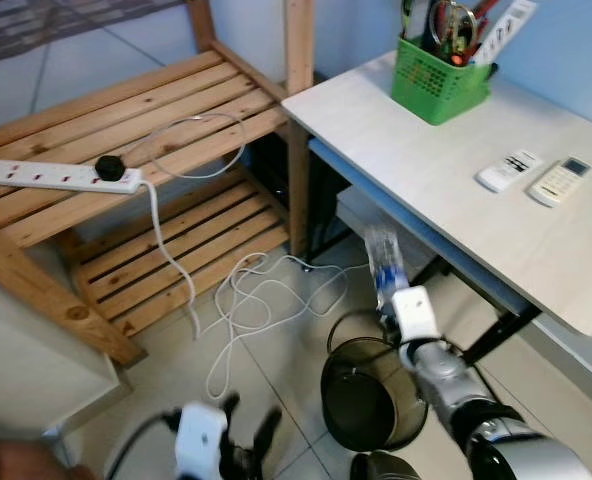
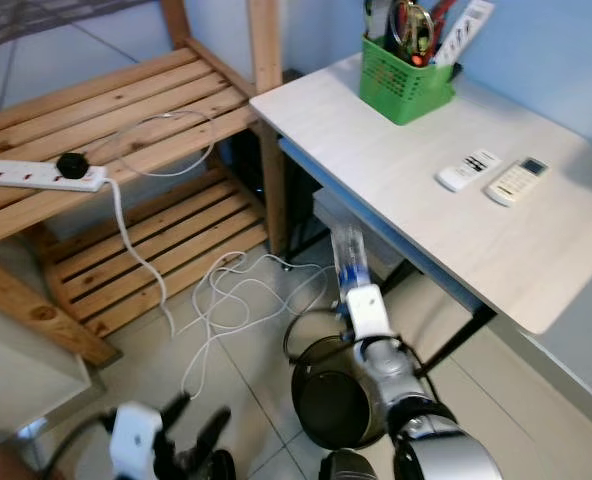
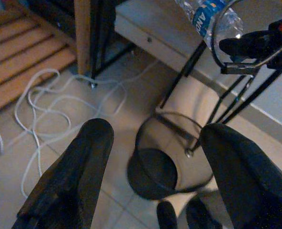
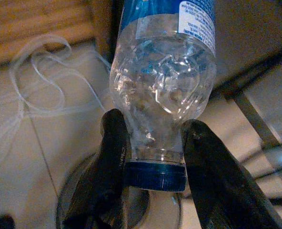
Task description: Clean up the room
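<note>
Right wrist view is showing the right gripper [image 4: 153, 157] pinching a clear plastic bottle [image 4: 162, 81] by its blue-capped neck, at mid-frame over the black wire bin [image 1: 371, 395] on the floor. At lower left, the left gripper [image 3: 153, 162] is hanging spread wide.

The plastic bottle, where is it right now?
The plastic bottle is gripped near its cap by the right hand, held just above the black wire bin beside the white desk.
</note>
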### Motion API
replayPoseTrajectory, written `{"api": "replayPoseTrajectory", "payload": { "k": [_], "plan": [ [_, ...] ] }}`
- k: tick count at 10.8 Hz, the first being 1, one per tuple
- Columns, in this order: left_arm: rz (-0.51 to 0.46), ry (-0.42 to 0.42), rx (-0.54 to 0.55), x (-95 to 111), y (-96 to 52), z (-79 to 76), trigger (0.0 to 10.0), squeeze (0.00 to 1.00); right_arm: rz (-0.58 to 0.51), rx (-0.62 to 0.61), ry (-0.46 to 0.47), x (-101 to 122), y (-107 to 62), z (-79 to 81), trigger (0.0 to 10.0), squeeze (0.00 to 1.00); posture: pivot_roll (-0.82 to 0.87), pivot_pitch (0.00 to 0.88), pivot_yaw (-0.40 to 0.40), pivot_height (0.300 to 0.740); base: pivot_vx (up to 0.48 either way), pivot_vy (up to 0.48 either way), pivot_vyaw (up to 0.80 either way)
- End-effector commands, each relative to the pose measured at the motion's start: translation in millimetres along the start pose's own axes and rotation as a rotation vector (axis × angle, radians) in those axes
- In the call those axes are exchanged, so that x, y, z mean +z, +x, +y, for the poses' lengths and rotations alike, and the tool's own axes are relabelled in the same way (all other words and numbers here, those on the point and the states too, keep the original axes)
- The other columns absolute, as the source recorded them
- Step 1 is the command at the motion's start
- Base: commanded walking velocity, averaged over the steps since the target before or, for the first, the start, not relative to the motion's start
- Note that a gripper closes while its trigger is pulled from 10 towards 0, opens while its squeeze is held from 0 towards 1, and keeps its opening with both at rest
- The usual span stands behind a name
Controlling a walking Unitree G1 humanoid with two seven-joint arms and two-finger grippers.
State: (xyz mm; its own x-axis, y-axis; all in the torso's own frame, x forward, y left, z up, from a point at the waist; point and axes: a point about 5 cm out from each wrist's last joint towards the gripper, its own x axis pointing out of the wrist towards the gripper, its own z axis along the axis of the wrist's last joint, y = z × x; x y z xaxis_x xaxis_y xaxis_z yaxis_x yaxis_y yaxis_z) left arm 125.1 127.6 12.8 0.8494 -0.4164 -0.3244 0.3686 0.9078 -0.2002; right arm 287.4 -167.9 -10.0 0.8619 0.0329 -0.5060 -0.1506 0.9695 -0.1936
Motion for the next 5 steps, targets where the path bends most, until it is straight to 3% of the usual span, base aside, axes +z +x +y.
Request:
{"api": "replayPoseTrajectory", "payload": {
  "k": [1,3,4,5],
  "plan": [
    [0.009,0.002,0.017,-1.1,-1.2,5.2,10.0,0.0,-0.043,-0.003,0.041,-0.2,-2.8,-6.9,10.0,0.0,0.05,0.066,0.049,0.74,0.0,0.0,0.0],
    [-0.045,0.047,0.039,14.0,8.5,10.8,10.0,0.0,-0.175,0.018,0.077,-4.7,-20.9,-29.1,10.0,0.0,0.01,0.012,0.058,0.74,0.0,0.0,0.0],
    [-0.116,0.101,0.086,41.4,9.1,15.2,10.0,0.0,-0.29,0.038,0.056,3.2,-39.0,-42.8,10.0,0.0,-0.01,0.0,0.069,0.74,0.0,0.0,0.0],
    [-0.162,0.152,0.189,53.7,9.5,24.4,10.0,0.0,-0.347,0.021,0.036,8.9,-50.4,-54.6,10.0,0.0,-0.03,0.0,0.07,0.74,0.0,0.0,0.0]
  ]
}}
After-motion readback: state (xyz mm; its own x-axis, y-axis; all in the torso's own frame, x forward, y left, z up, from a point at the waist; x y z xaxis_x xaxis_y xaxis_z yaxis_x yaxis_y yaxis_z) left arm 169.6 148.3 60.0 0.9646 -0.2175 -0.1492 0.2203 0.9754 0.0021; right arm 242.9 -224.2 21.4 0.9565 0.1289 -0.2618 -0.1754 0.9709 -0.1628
